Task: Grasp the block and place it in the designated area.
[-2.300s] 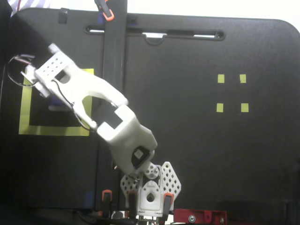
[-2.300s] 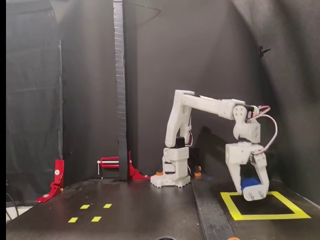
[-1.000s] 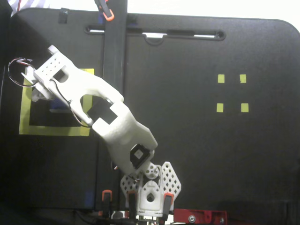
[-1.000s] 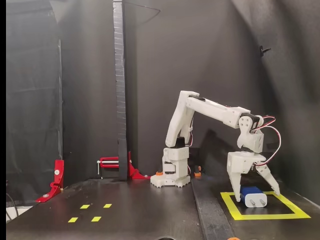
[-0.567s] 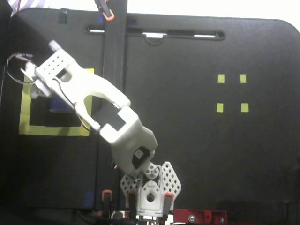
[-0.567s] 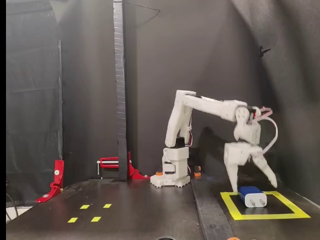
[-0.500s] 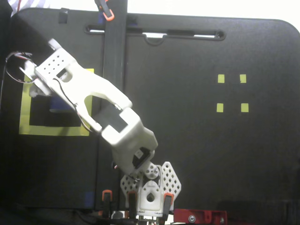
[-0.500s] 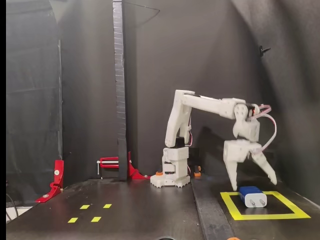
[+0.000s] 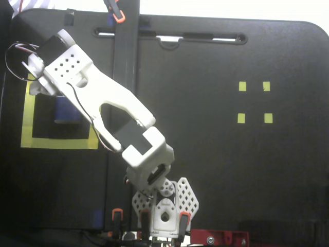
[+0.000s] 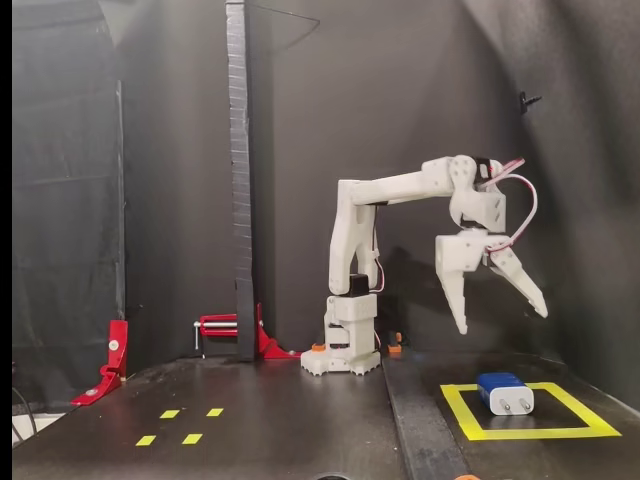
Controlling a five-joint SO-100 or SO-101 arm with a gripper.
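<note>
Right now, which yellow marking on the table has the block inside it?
The large square tape outline; the block lies inside it. The four tiny squares are bare.

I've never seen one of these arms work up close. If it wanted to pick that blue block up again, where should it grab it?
Probably from above, closing the open gripper on the two long flat sides of the block. It lies flat inside the yellow square with clear floor all round, and its prongs face the camera in the side-on fixed view, so that end is best avoided.
</note>
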